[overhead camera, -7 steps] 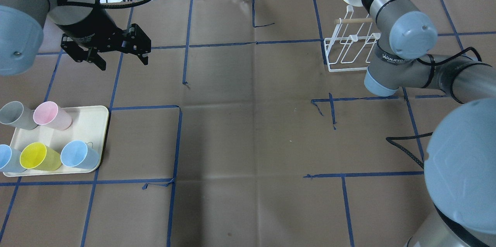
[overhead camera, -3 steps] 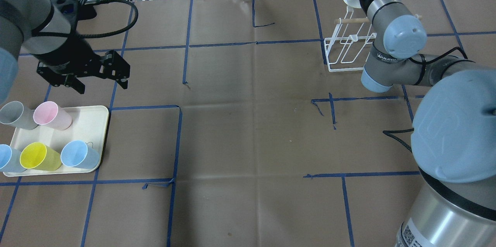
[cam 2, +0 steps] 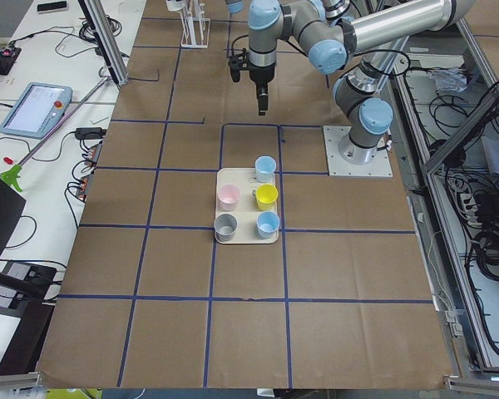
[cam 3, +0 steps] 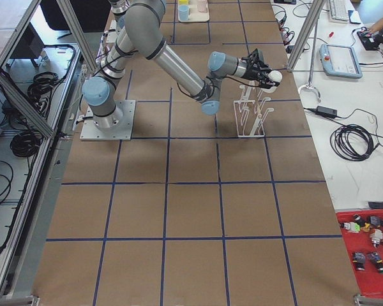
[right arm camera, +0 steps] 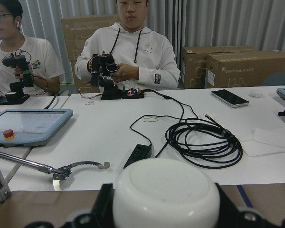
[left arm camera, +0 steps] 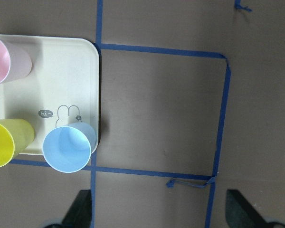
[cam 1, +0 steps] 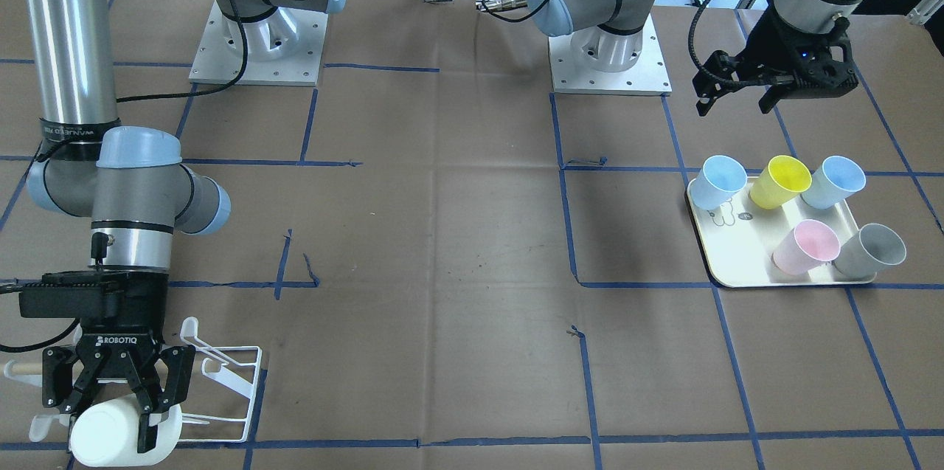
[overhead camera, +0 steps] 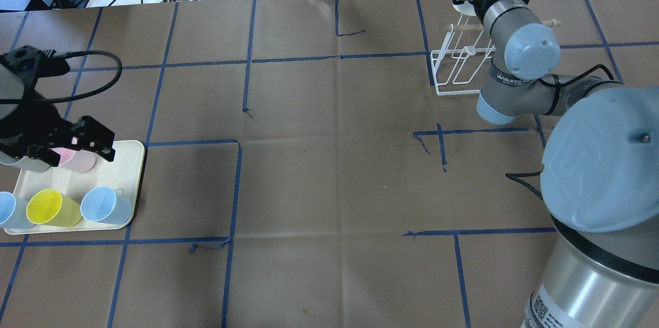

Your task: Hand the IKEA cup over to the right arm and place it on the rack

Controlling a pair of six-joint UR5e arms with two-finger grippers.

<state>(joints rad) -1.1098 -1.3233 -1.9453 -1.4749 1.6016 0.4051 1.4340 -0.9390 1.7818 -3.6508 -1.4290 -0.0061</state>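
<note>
RACK END OF THE TABLE: My right gripper [cam 1: 116, 418] grips the IKEA cup [cam 1: 103, 439] at the rack [cam 1: 237, 374], with one finger pressed to each side of it. The cup is plain, glossy white, short and round-shouldered. No handle or print shows in any view. In my right wrist view it fills the bottom of the frame, its closed base uppermost with a faint raised ring around the edge. I hold it at the rack's outer end, the end nearest the table's edge, just beside the light wooden dowel bar [overhead camera: 550, 22] and up near the rack's top. Whether the cup touches one of the white wire prongs I cannot tell, as my own fingers and wrist cover the spot.

Well apart from the rack, at the opposite end of the table [overhead camera: 334, 189], my left gripper [overhead camera: 74, 149] hangs in the air with its jaws spread wide and nothing between them. It is near a cream tray [cam 1: 737, 252] that carries five coloured cups [cam 1: 783, 178]: pink, grey, yellow and two pale blue. Beyond the rack's outer end, two people [right arm camera: 133, 57] sit at a white bench strewn with black cables.
</note>
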